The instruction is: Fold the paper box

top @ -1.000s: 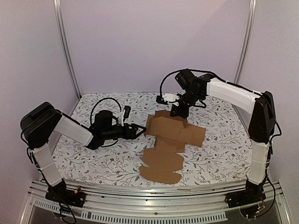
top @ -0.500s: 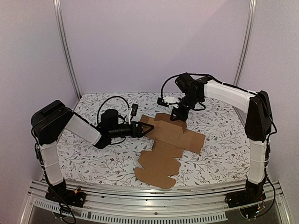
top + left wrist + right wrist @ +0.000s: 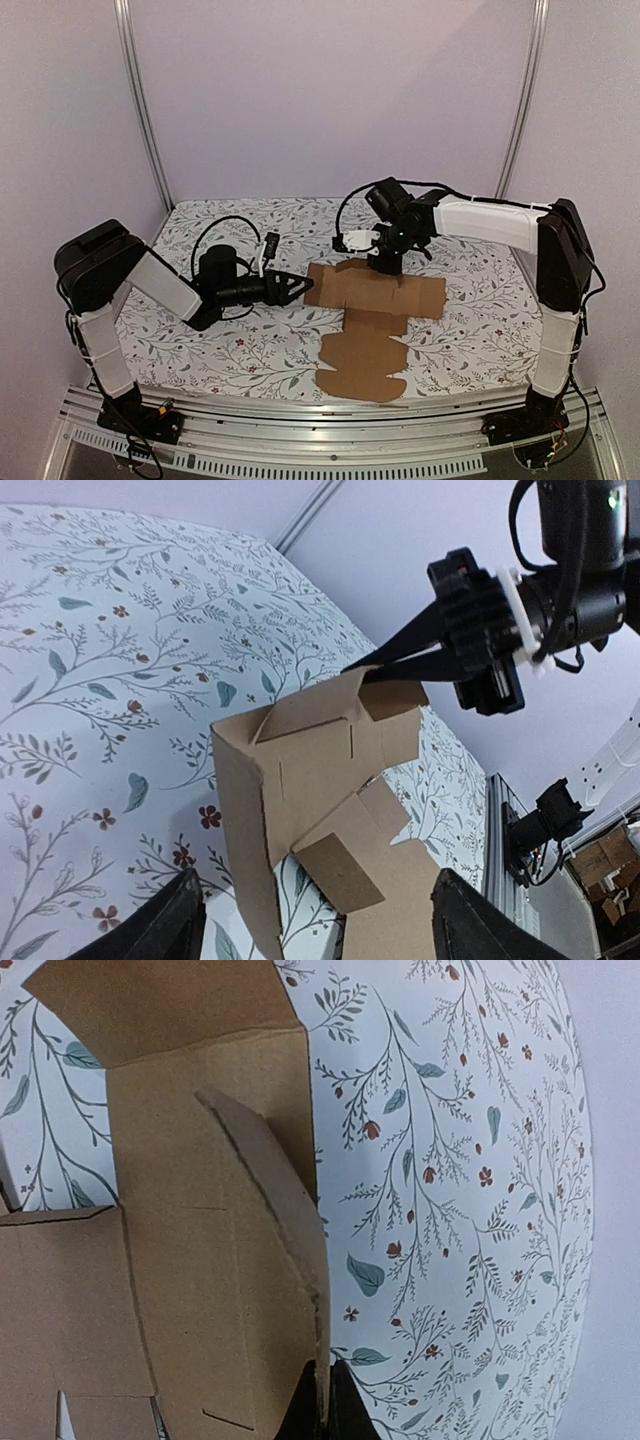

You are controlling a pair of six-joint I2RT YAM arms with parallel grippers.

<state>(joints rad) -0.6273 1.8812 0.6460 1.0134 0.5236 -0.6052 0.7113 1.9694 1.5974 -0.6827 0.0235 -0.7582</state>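
The paper box (image 3: 372, 305) is a brown cardboard sheet, cross-shaped, lying mostly flat on the floral cloth. My right gripper (image 3: 386, 266) is shut on the sheet's far edge and holds that flap raised. In the right wrist view the fingertips (image 3: 338, 1410) pinch the thin cardboard edge (image 3: 310, 1290). My left gripper (image 3: 297, 287) points at the sheet's left edge, jaws wide open. In the left wrist view the box (image 3: 300, 780) stands between my spread left gripper (image 3: 315, 885), its left panel bent upward. The right gripper (image 3: 375, 670) shows there clamped on the top flap.
The floral table cloth (image 3: 200, 340) runs to an aluminium rail (image 3: 300, 420) at the near edge. Purple walls and two upright metal posts (image 3: 145, 120) close the back and sides. The right arm's white link (image 3: 490, 215) reaches over the far right of the table.
The right gripper came nearer and lower with the far flap, and the sheet swung right and lies flatter. The left gripper went in to the left flap, then drew back a little.
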